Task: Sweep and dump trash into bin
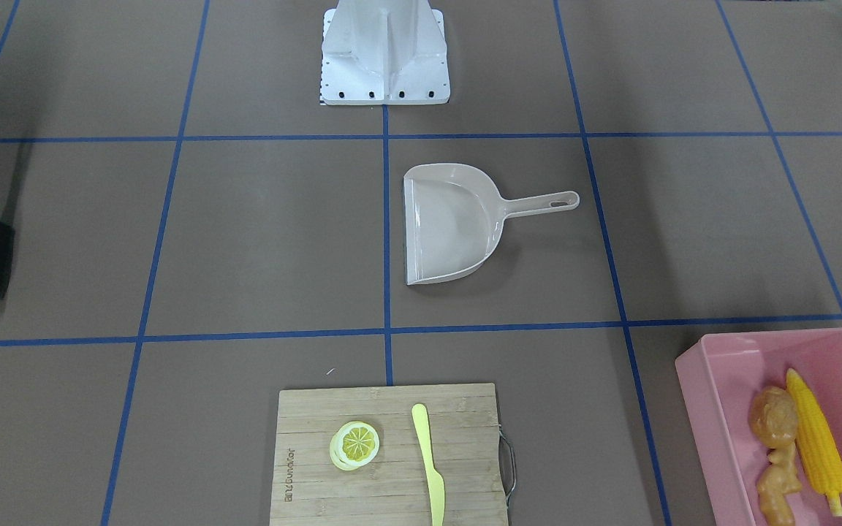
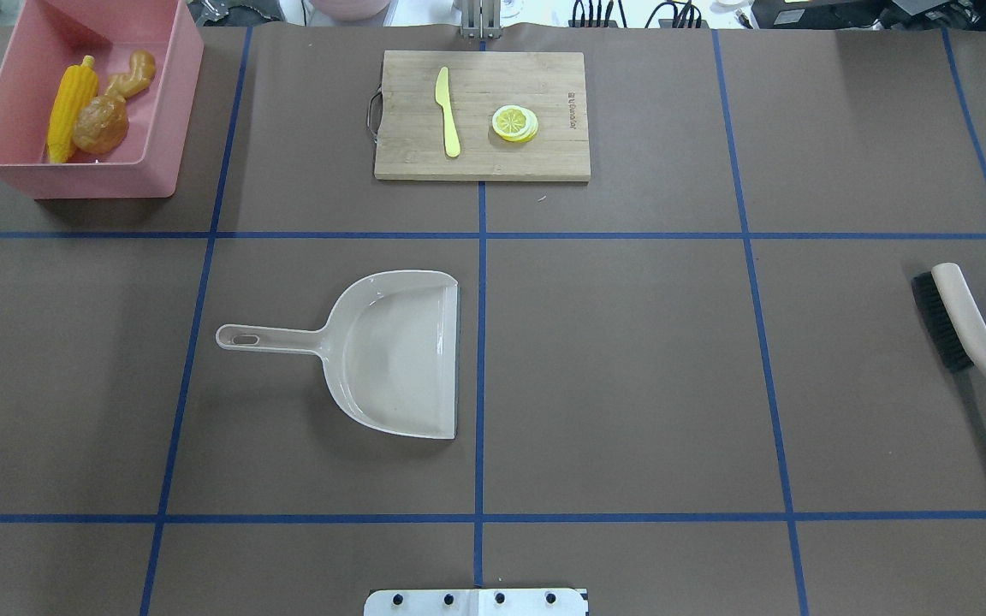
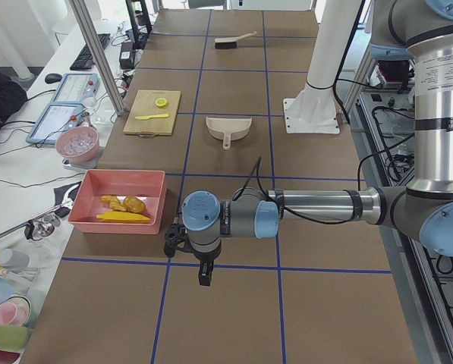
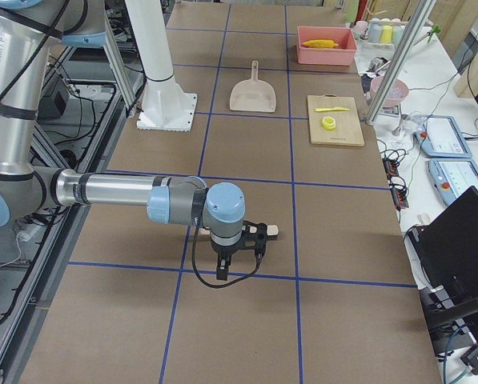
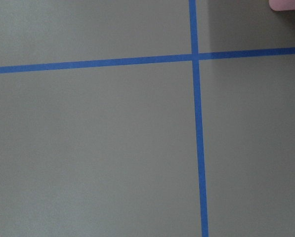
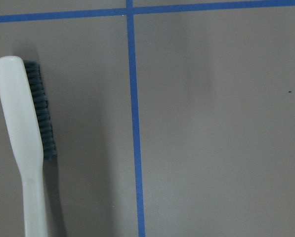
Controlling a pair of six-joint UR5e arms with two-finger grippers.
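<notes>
The yellow corn cob [image 2: 72, 98] and tan ginger root [image 2: 132, 75] lie inside the pink bin [image 2: 99, 175] at the table's far left. The beige dustpan [image 2: 390, 351] lies empty near the middle. The beige brush [image 2: 968, 329] with black bristles lies at the right edge and shows in the right wrist view [image 6: 19, 138]. My left gripper [image 3: 203, 274] hangs over bare table beside the bin. My right gripper [image 4: 221, 270] hangs by the brush. I cannot tell whether either is open or shut.
A wooden cutting board [image 2: 407, 158] at the far middle holds a yellow lemon slice [image 2: 514, 122] and a pale yellow knife [image 2: 447, 111]. The robot's white base plate [image 2: 476, 601] is at the near edge. Blue tape lines cross the brown table.
</notes>
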